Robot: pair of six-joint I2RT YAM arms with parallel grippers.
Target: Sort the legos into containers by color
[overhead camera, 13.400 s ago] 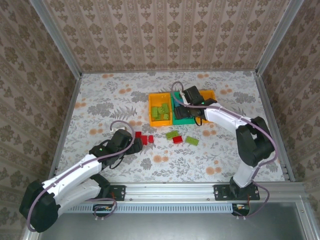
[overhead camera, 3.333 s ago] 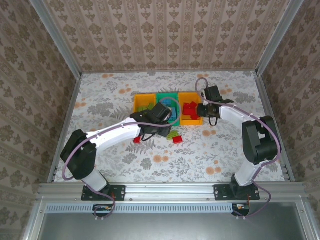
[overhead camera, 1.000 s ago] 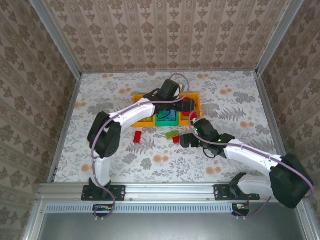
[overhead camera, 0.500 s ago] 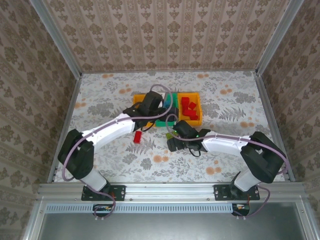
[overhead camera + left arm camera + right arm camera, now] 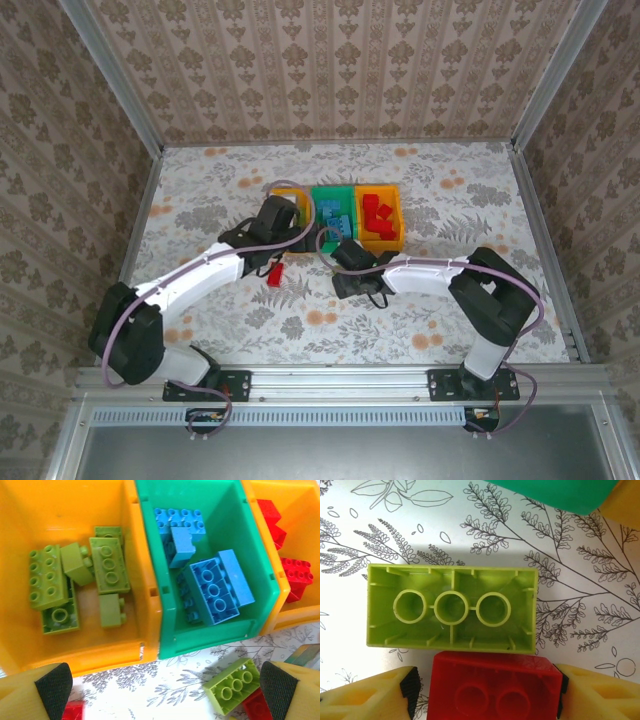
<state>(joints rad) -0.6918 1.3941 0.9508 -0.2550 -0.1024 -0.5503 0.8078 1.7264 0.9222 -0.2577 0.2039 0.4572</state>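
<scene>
Our right pincer (image 5: 485, 696) straddled the red brick (image 5: 497, 682) on the table, half spread, with one pad touching and a sliver of gap at the other. The green brick (image 5: 452, 608) lay flush beyond it, long side across. Our left pincer (image 5: 165, 687) hung wide open over the bins (image 5: 215, 636).

Flowered tabletop inside a papered enclosure

The tabletop (image 5: 220, 200) has a pale cover printed with grey leaves and orange blossoms; close up, the print shows as fine black fern sprigs on white. Beige damask wallpaper (image 5: 330, 70) covers the far, left and right walls. Metal posts (image 5: 112, 80) stand at the far corners, and a slotted metal rail (image 5: 340, 380) runs along the near edge.
</scene>
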